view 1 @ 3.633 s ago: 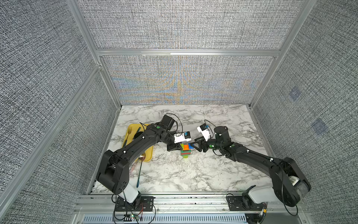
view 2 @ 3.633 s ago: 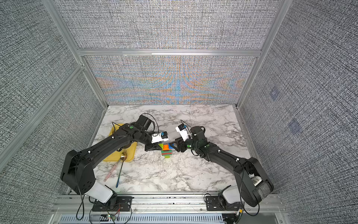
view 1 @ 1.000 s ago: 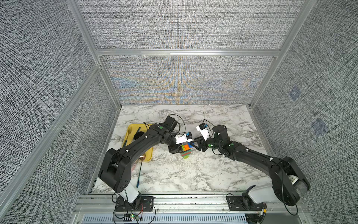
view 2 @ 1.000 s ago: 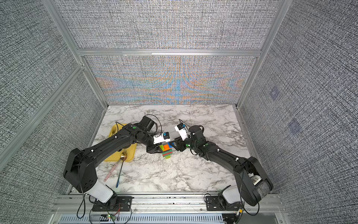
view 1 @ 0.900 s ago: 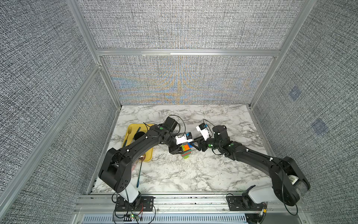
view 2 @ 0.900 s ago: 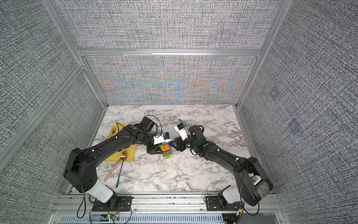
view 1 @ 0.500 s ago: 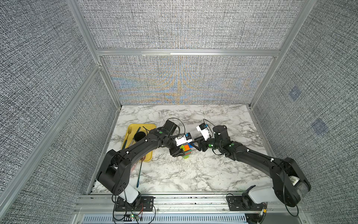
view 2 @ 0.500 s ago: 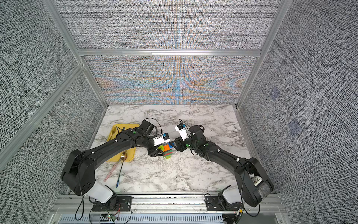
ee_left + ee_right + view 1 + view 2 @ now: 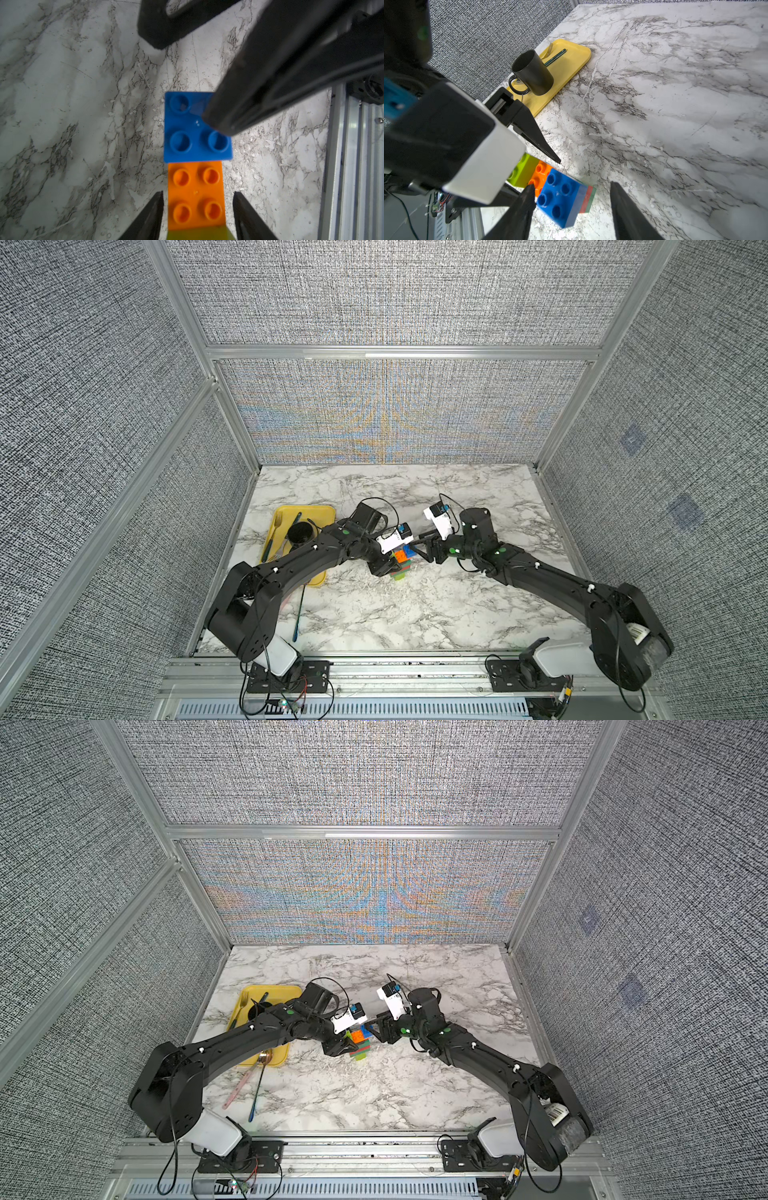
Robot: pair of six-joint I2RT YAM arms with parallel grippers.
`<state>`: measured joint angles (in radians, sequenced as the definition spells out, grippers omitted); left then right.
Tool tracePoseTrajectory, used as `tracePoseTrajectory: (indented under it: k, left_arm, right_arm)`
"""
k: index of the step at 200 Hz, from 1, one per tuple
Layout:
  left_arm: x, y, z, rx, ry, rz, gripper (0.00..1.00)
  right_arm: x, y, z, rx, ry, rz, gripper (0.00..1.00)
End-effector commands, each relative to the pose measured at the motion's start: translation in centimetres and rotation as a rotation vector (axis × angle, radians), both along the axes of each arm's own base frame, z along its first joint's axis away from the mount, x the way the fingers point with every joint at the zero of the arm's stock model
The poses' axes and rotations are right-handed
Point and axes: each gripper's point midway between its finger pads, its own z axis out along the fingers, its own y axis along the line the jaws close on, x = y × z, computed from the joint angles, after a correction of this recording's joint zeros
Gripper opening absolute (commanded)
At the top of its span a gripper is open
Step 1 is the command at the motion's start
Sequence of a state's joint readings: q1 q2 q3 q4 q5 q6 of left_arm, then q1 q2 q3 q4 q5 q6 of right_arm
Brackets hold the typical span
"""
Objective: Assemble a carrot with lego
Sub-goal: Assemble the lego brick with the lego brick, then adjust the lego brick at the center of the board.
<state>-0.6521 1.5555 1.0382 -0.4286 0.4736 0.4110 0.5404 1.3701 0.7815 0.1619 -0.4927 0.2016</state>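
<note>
On the glossy white marble table (image 9: 436,601), near its middle, stands the carrot (image 9: 401,562), a stack of smooth studded plastic bricks with square blue and long orange ones on top. Both grippers flank its top: the left gripper (image 9: 197,207) has its jaws apart beside the orange brick (image 9: 196,195), not touching, and the right gripper (image 9: 571,199) is also parted around the blue brick (image 9: 560,199). No writing can be read.

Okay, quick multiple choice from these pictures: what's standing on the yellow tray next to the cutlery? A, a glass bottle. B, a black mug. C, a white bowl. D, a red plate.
B: the right wrist view shows a black mug standing upright on the yellow tray, with a fork lying beside it.
</note>
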Motion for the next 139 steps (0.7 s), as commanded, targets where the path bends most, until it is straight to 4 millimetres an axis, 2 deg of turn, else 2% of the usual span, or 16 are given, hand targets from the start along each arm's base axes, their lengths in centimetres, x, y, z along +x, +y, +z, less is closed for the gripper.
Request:
tracePoseTrajectory:
  k: [1, 79, 104, 139]
  left_arm:
    - [0.6, -0.4, 0.8, -0.030, -0.032, 0.014, 0.53]
    - [0.5, -0.5, 0.8, -0.045, -0.014, 0.021, 0.32]
    - [-0.1, -1.3, 2.4, -0.123, 0.040, 0.049, 0.30]
    - [-0.4, -3.2, 4.1, -0.263, 0.248, 0.158, 0.24]
  right_arm:
    - [0.1, -0.8, -0.2, -0.017, 0.000, -0.024, 0.59]
    - [0.1, -3.0, -0.6, -0.041, -0.002, -0.070, 0.59]
    - [0.3, -4.6, -0.6, -0.051, -0.003, -0.104, 0.60]
    - [1.0, -7.1, -0.6, -0.058, -0.006, -0.164, 0.60]
